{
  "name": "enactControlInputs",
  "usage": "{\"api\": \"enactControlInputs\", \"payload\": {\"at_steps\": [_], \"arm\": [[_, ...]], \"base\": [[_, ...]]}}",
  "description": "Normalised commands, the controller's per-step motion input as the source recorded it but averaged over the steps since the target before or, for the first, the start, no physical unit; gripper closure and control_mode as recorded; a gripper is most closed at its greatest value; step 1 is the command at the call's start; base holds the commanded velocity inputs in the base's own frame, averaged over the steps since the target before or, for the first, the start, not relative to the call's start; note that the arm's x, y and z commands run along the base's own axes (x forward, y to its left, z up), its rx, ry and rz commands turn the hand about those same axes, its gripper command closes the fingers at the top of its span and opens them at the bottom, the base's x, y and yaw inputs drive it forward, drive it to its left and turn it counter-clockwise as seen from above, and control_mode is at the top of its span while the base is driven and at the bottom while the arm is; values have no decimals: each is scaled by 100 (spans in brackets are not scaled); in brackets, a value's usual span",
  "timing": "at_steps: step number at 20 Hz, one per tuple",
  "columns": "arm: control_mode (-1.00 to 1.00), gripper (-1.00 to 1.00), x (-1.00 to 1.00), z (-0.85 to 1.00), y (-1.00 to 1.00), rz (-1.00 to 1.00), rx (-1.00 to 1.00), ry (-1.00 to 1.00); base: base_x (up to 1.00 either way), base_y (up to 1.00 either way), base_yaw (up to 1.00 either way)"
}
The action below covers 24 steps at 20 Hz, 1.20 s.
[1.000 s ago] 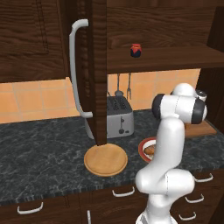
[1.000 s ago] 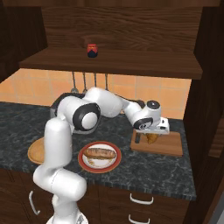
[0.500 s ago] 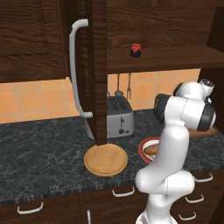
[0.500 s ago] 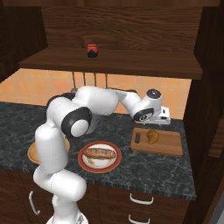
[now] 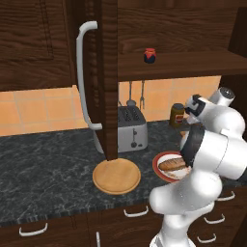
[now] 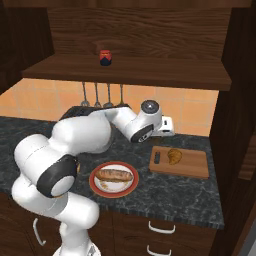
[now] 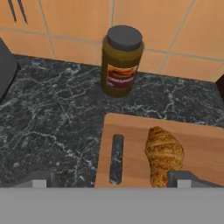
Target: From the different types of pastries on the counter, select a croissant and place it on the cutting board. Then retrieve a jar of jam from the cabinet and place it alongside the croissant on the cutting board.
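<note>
The croissant (image 6: 174, 155) (image 7: 164, 153) lies on the cutting board (image 6: 187, 169) (image 7: 131, 129), to the right of the board's dark slot. My gripper (image 6: 167, 128) (image 7: 111, 181) (image 5: 192, 105) hovers above the board's left end, open, with nothing between its fingers. In the hand view the croissant sits just ahead of the right fingertip (image 7: 183, 179). The jar of jam (image 5: 150, 55) (image 6: 105, 57) stands on the shelf of the open cabinet (image 5: 103, 72). A long bread roll (image 6: 114, 174) (image 5: 170, 164) rests on a red-rimmed plate (image 6: 131, 187) on the counter (image 6: 165, 197).
An olive-brown bottle (image 7: 121, 61) (image 5: 177, 114) stands by the tiled wall behind the board. A toaster (image 5: 131, 128) and a round wooden disc (image 5: 116, 176) sit left of the plate. The cabinet door with its curved handle (image 5: 83, 77) juts out over the counter. Utensils (image 6: 102, 95) hang on the wall.
My gripper has lifted off the cutting board and drawn back away from the wall, leaving the croissant lying on the board. The jar and the plate have not moved.
</note>
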Motion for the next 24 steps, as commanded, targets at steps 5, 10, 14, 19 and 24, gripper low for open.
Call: {"api": "enactControlInputs", "payload": {"at_steps": [5, 10, 14, 19, 24], "arm": [[-100, -100, -91, 14, 50, 2, -2, -23], [-100, -100, -69, 60, 53, 0, -6, -18], [-100, -100, -36, 74, 52, 0, -6, 0], [-100, -100, -21, 97, 30, 0, -3, 2], [-100, -100, -24, 99, 15, 0, 0, 0]], "base": [[0, 0, 0], [0, 0, 0], [0, 0, 0], [0, 0, 0], [0, 0, 0]]}}
